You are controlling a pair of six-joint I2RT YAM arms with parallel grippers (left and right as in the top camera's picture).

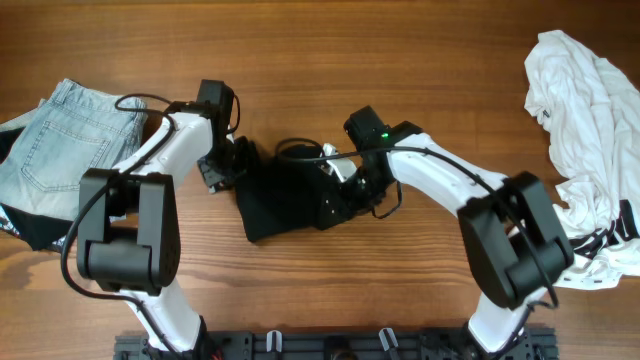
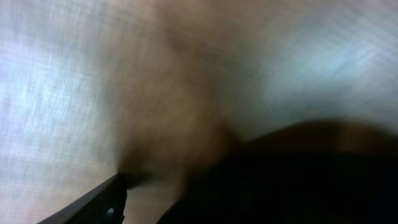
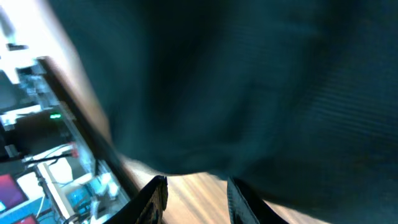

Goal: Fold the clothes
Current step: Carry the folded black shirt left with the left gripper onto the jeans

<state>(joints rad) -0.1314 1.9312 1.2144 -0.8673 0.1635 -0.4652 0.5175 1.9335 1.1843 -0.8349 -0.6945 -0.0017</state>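
The black T-shirt (image 1: pixel 285 200) lies bunched in a compact heap at the table's middle. My left gripper (image 1: pixel 222 172) is at its left edge. The blurred left wrist view shows one finger (image 2: pixel 107 202) far to the side, bare wood beside it, and dark cloth (image 2: pixel 298 180) filling the lower right and hiding the other finger. My right gripper (image 1: pixel 345 192) rests over the heap's right side. In its wrist view the right gripper (image 3: pixel 196 190) has both fingers apart with bare wood between them, and the black cloth (image 3: pixel 249 87) lies just beyond the tips.
Pale blue jeans (image 1: pixel 60 145) lie at the left edge over a dark garment (image 1: pixel 30 225). A pile of white shirts (image 1: pixel 585 110) fills the right edge. Black cables (image 1: pixel 295 152) loop above the heap. The arm bases stand along the front edge.
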